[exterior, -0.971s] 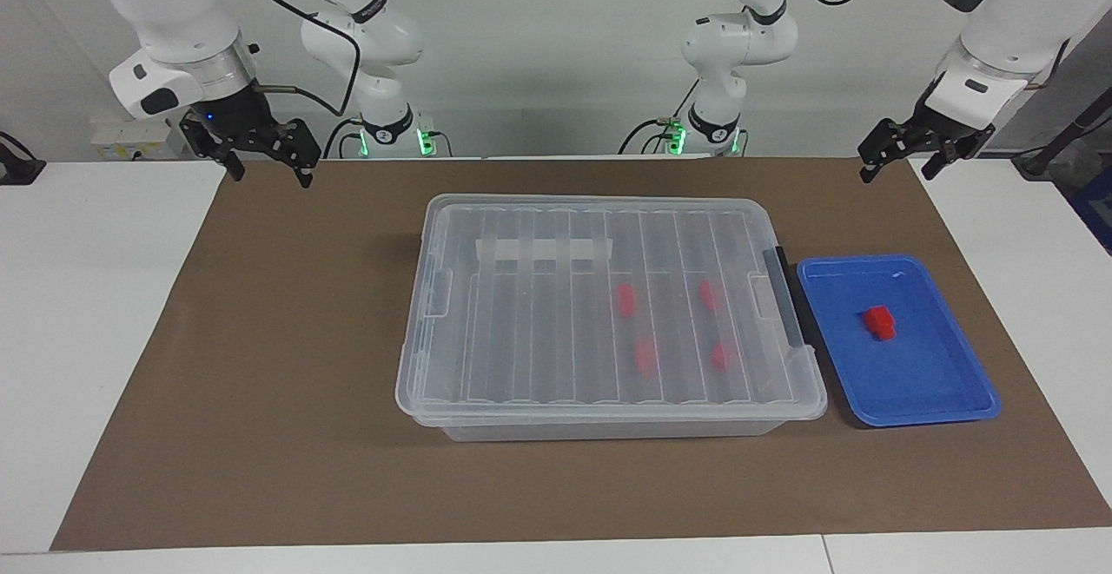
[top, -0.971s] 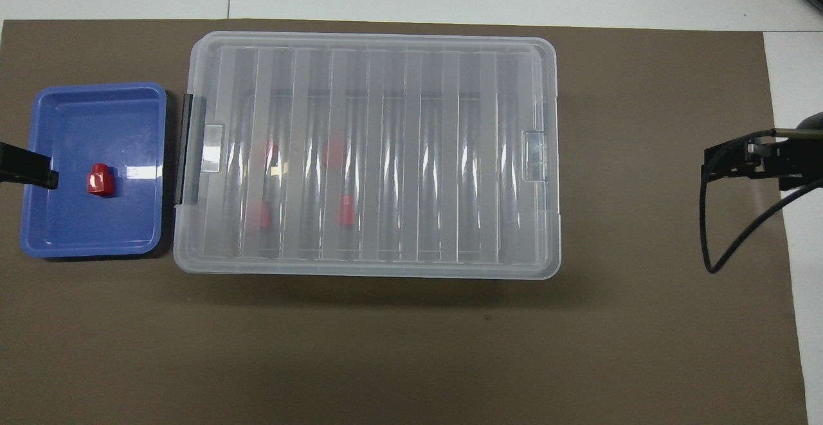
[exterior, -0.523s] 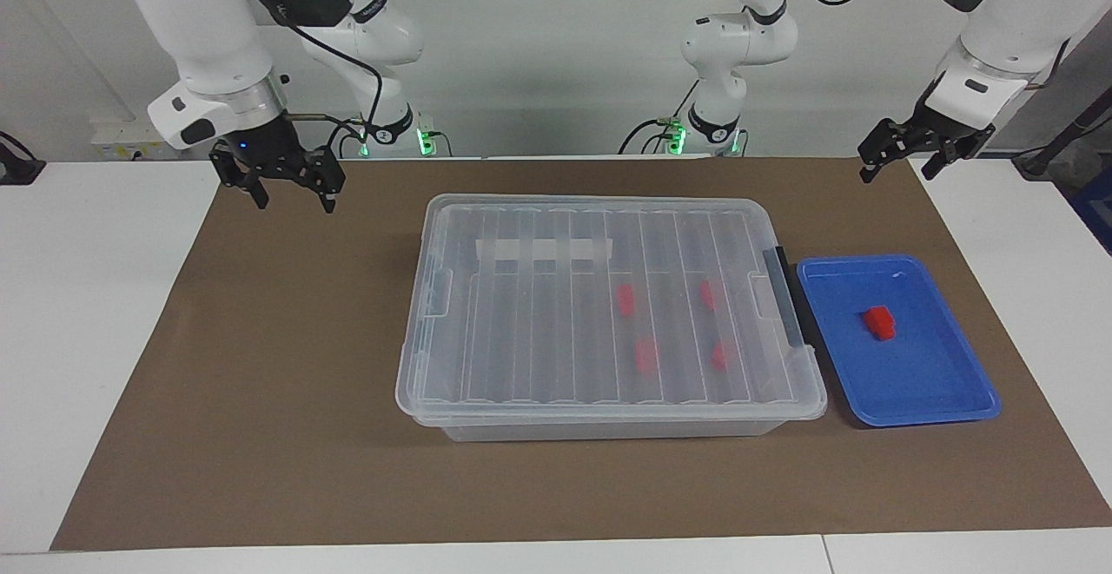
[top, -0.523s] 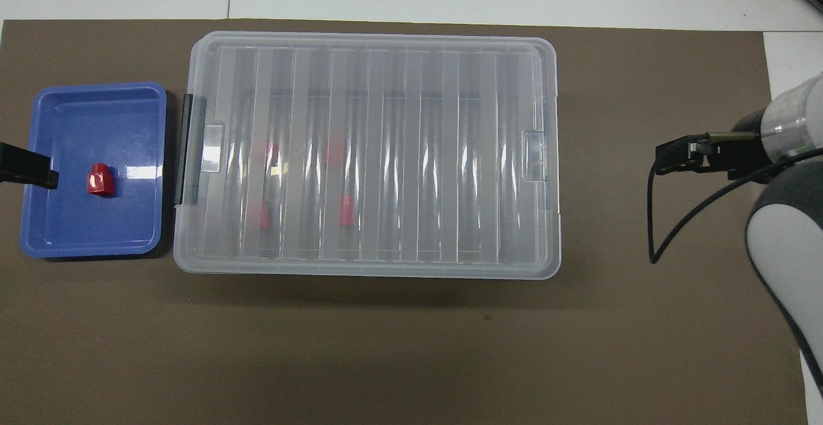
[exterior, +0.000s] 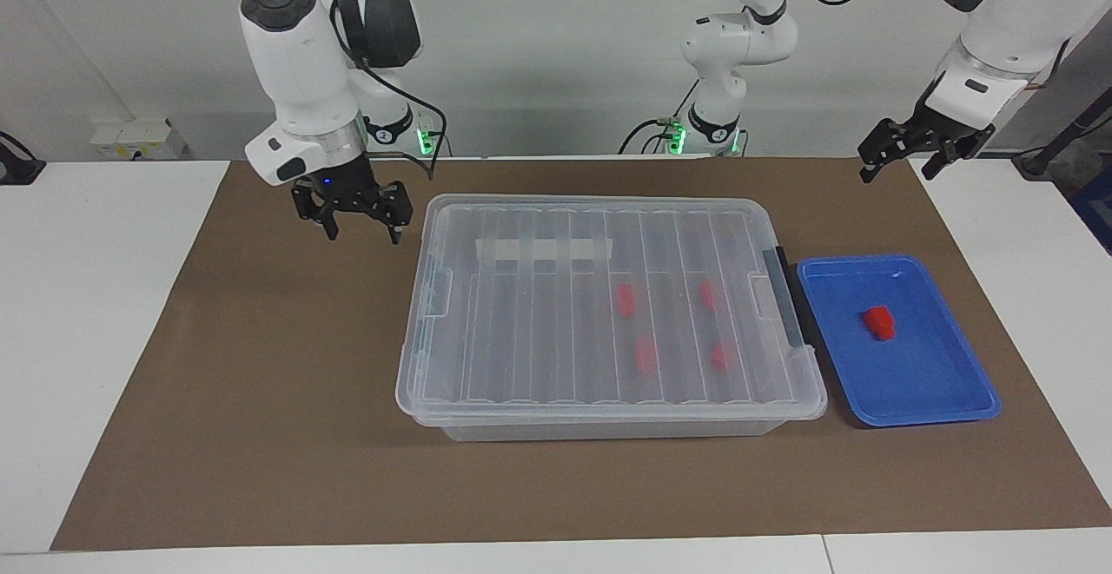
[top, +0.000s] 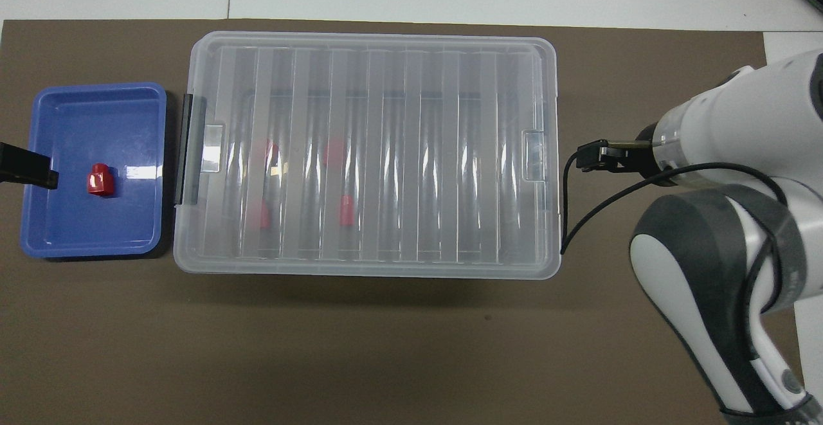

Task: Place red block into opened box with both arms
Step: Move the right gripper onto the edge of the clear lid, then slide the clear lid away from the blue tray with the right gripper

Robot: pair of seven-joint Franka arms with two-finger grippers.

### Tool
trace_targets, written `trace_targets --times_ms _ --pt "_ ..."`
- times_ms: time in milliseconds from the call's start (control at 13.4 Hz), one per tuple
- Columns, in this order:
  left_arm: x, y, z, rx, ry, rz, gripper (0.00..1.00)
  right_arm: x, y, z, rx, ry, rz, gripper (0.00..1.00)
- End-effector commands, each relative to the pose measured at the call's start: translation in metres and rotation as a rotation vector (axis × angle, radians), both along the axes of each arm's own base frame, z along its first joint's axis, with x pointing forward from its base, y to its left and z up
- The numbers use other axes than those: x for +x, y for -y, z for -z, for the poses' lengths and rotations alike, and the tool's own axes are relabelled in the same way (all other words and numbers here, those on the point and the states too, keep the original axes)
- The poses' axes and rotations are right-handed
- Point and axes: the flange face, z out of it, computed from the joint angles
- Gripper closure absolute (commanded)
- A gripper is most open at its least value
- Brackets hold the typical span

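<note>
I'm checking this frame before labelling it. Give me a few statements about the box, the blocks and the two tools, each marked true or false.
1. The ribbed see-through lid is on the large clear plastic box. True.
2. The small bright red plastic block on the shallow blue tray is held by a tool. False: it lies free on the tray.
3. The right tool hangs open over the brown mat, beside the box. True.
4. The left tool is shut on the box's dark grey handle. False: it is open, raised at the mat's corner.
5. Four red blocks show through the lid. True.
</note>
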Motion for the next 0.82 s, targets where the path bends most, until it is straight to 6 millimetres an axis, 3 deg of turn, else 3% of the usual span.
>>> trace_targets --times_ms 0,149,373,747 --pt "-0.006 -0.001 -0.002 0.007 0.007 -0.010 0.00 -0.002 -0.018 0.029 0.006 0.004 -0.001 0.02" --pt "-0.006 -0.002 -0.002 0.007 0.008 -0.011 0.00 -0.006 -0.038 0.038 0.003 -0.013 -0.033 0.02" --pt "-0.006 0.000 -0.002 0.008 0.008 -0.010 0.00 -0.015 -0.050 0.053 -0.008 -0.045 -0.058 0.04" --pt "-0.006 -0.001 -0.002 0.007 0.007 -0.010 0.00 -0.027 -0.043 0.065 -0.045 -0.096 -0.094 0.05"
